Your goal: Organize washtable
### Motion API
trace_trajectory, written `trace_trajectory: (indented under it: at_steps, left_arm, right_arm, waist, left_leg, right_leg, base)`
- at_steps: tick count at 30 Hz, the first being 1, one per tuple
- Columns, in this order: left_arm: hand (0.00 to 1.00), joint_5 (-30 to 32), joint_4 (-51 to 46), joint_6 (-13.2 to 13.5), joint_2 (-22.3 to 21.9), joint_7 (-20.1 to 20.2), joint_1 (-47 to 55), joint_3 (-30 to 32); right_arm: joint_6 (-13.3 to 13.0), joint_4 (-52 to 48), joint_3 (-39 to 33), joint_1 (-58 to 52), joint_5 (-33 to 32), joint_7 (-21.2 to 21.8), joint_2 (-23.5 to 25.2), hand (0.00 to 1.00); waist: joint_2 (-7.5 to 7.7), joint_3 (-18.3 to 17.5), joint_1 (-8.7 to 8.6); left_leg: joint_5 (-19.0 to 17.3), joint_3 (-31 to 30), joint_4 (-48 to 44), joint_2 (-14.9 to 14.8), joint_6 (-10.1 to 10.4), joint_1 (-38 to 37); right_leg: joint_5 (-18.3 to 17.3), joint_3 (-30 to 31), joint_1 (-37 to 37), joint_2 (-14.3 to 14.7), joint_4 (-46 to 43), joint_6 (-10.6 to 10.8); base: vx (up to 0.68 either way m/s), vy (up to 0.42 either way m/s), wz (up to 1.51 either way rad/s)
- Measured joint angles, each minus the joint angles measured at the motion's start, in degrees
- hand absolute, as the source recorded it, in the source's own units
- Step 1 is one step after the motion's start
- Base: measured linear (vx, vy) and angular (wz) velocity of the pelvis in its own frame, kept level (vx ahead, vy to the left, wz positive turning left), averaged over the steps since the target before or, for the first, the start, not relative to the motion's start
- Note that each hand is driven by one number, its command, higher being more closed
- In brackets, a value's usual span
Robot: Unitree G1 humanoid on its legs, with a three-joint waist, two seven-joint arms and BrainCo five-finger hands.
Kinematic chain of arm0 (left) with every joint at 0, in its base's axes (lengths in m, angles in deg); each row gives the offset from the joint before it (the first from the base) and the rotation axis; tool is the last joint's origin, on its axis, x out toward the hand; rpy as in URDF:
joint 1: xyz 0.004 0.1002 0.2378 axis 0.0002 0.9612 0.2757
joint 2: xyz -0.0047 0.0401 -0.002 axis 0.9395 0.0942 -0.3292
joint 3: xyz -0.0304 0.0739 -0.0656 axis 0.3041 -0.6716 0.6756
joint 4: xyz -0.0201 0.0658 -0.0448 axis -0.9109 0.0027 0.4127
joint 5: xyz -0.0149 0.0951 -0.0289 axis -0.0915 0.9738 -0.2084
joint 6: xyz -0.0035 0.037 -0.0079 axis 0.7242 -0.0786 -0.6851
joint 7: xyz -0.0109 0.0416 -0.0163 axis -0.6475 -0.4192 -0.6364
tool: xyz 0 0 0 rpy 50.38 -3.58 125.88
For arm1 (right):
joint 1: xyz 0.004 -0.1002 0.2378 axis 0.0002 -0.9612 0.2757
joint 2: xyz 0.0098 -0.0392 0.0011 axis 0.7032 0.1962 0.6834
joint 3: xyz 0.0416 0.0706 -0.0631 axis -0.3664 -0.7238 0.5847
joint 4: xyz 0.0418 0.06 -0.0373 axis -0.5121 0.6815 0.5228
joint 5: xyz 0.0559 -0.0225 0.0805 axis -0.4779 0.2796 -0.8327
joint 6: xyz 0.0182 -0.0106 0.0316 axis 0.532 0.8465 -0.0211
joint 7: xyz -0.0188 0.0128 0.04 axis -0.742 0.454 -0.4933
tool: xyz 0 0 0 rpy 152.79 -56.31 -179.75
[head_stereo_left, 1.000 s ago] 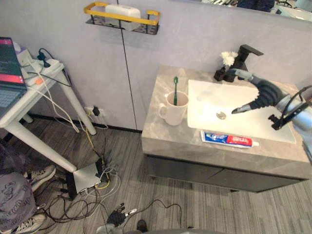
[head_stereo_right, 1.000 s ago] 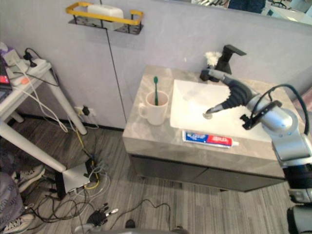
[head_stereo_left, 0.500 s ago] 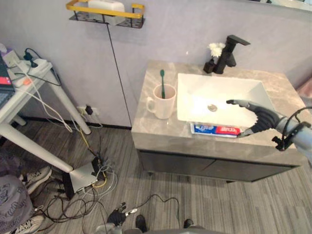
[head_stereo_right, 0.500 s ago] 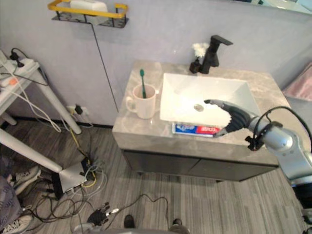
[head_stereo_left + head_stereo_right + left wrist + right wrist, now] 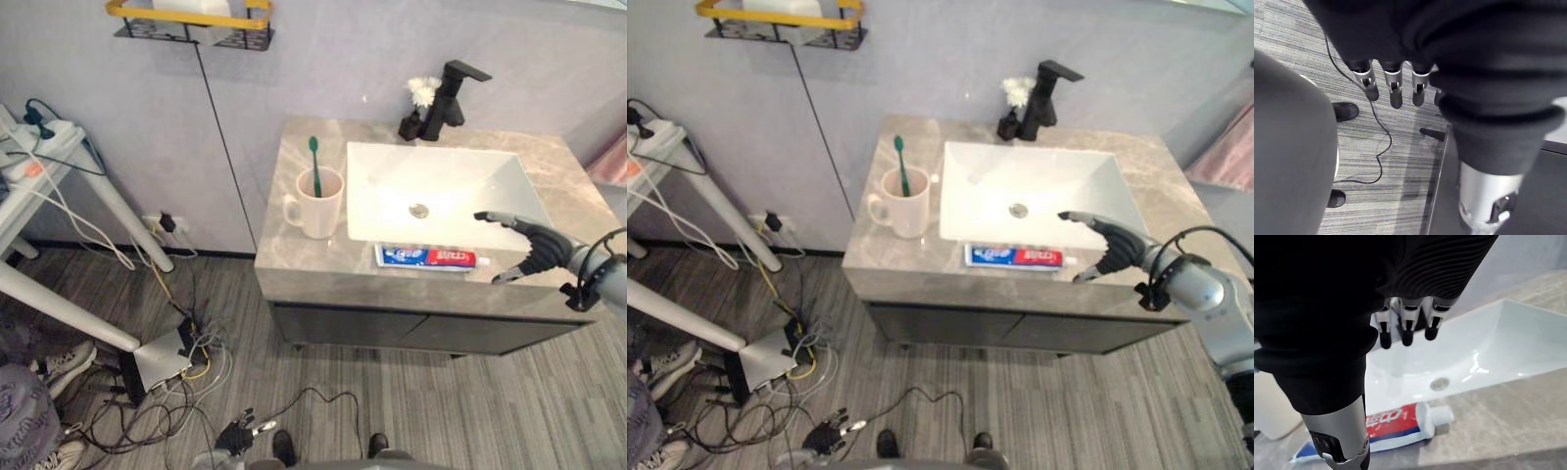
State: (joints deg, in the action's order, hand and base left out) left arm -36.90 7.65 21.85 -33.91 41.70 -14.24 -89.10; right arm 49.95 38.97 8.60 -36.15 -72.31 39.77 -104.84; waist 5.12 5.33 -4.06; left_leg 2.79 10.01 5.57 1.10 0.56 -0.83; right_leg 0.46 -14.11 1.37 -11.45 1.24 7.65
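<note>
Right hand [image 5: 537, 250] of mine hovers over the front right edge of the washtable [image 5: 294, 257], fingers loosely spread, thumb apart, holding nothing. Just beside it the toothpaste tube [image 5: 431, 257] lies flat along the front rim of the white sink [image 5: 470, 181], cap end toward my fingers. Left of the sink a mug [image 5: 318, 208] holds a green toothbrush [image 5: 314, 164]; a black faucet [image 5: 447, 93] stands at the back. My left hand [image 5: 1395, 93] hangs over the floor, fingers relaxed

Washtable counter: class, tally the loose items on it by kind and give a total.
Mug: 1
Toothbrush: 1, standing in the mug
Toothpaste tube: 1
Vase with white flower: 1
Total: 4
</note>
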Motion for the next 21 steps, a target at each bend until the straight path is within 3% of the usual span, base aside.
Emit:
trace_trajectory:
  at_steps: [21]
  left_arm:
    - [0.00, -0.41, -0.03, 0.10, 0.14, -0.02, -0.20, 0.01]
  right_arm:
    - [0.09, 4.92, 1.97, 2.88, 0.03, -1.81, 5.89, 0.00]
  waist:
    - [0.13, 0.00, 0.48]
  left_leg:
    - [0.13, -1.22, 0.31, 0.06, -0.14, 0.84]
  right_leg:
    - [-0.13, -1.49, -0.19, 0.06, -0.01, -0.32]
  base:
    - [0.00, -0.004, 0.03]
